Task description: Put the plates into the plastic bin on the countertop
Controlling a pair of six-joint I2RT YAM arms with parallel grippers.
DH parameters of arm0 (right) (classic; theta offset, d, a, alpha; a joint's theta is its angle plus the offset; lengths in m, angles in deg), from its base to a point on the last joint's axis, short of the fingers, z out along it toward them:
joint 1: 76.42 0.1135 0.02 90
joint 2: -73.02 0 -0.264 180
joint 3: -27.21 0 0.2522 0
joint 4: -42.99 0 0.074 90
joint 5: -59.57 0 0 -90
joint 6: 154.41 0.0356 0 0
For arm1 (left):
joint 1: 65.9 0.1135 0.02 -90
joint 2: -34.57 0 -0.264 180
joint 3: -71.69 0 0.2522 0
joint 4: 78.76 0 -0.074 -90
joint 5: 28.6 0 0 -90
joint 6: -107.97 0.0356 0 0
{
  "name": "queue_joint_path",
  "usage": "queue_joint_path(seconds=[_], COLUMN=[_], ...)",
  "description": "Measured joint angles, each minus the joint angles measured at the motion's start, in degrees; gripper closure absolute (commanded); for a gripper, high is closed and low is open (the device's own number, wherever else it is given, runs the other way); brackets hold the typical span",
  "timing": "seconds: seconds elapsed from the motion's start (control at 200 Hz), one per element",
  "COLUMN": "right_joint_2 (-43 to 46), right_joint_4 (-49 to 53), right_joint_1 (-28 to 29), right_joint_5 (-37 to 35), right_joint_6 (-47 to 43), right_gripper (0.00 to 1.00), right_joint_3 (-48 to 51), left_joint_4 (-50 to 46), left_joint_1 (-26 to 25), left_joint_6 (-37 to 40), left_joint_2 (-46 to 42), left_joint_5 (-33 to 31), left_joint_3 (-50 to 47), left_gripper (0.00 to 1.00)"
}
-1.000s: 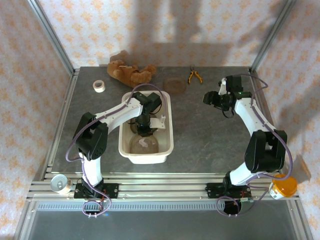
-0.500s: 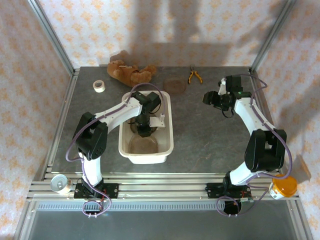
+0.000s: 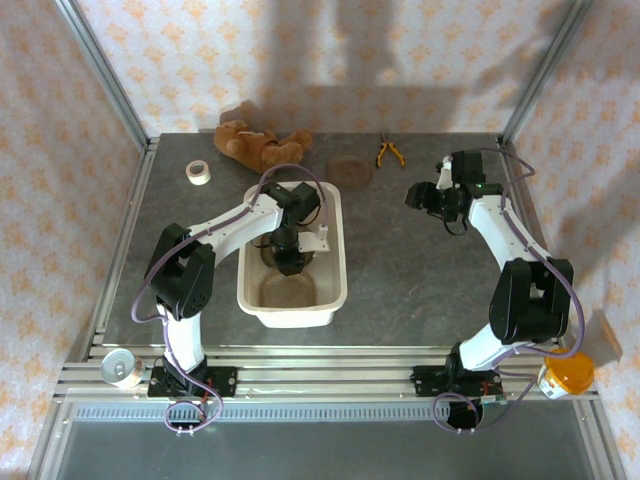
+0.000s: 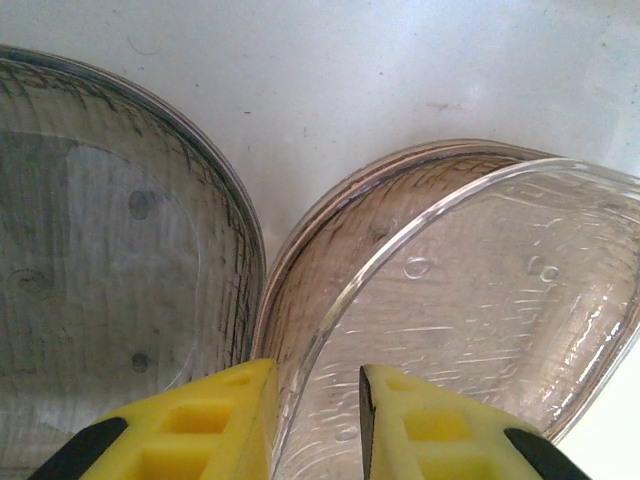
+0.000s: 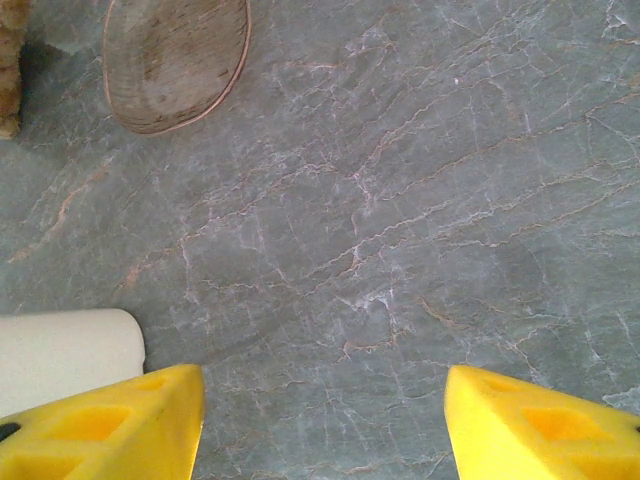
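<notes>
Low at the left of the overhead view, climbs from the near rail, folds at the elbow and sends the left arm down into the plastic bin [image 3: 290,318] at centre frame. Points the left gripper [image 3: 290,257] at the bin's white floor. From the left wrist, shows yellow fingers [image 4: 440,415] at the bottom edge, parted narrowly, with the thin rim of a tilted plate [image 4: 490,300] running up through the gap; gap wider than the rim, so no pinch. Just left of it: a flat plate [image 4: 100,260] on the bin floor, rims near each other.

At lower right, rises from its base, leans toward centre and hangs the right gripper [image 3: 414,196] over bare countertop [image 3: 420,280], pads spread wide.

By the near rail: a silver can [image 3: 122,368] at lower left, an orange-lidded jar [image 3: 568,374] at lower right, both too small for any label to be read. Past the bin's far wall: a lone plate [image 3: 352,170] flat on the countertop, apart from both grippers. Further up: yellow-handled pliers [image 3: 389,152], a brown teddy bear [image 3: 258,144], and a white tape roll [image 3: 199,172] at upper left.
</notes>
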Motion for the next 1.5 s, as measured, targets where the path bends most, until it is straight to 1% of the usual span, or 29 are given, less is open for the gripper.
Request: queue_joint_path(seconds=[0.31, 0.35, 0.38, 0.58, 0.631, 0.656, 0.686, 0.911, 1.221, 1.496], right_joint_2=[0.1, 0.1, 0.2, 0.9, 1.1, 1.2, 1.4, 2.8, 3.5, 3.5], right_joint_4=[0.0, 0.0, 0.0, 0.0, 0.0, 0.0, 0.0, 0.0, -0.7, -0.8], right_joint_1=[0.0, 0.0, 0.0, 0.0, 0.0, 0.0, 0.0, 0.0, 0.0, 0.0], right_joint_5=[0.7, 0.7, 0.7, 0.9, 0.9, 0.9, 0.9, 0.9, 0.9, 1.0], right_joint_6=[0.0, 0.0, 0.0, 0.0, 0.0, 0.0, 0.0, 0.0, 0.2, 1.6], right_gripper=[0.35, 0.35, 0.35, 0.35, 0.35, 0.35, 0.35, 0.35, 0.35, 0.35], right_joint_3=[0.0, 0.0, 0.0, 0.0, 0.0, 0.0, 0.0, 0.0, 0.1, 0.1], left_joint_4=[1.9, 2.1, 2.2, 3.3, 3.5, 3.6, 3.7, 5.0, 7.3, 10.4], left_joint_1=[0.0, 0.0, 0.0, 0.0, 0.0, 0.0, 0.0, 0.7, 3.1, 4.9], left_joint_6=[-1.1, -1.3, -1.6, -2.1, -2.3, -2.4, -2.5, -4.1, -8.2, -13.6], left_joint_2=[-0.9, -1.0, -1.1, -2.7, -2.9, -2.9, -3.0, -5.6, -12.5, -15.4], left_joint_5=[-1.2, -1.2, -1.2, -1.2, -1.2, -1.3, -1.3, -1.4, -1.3, -1.5], left_joint_3=[0.0, 0.0, 0.0, -1.1, -1.4, -1.4, -1.4, -1.5, -1.0, 2.0], left_gripper=[0.68, 0.65, 0.64, 0.63, 0.61, 0.57, 0.57, 0.55, 0.52, 0.49])
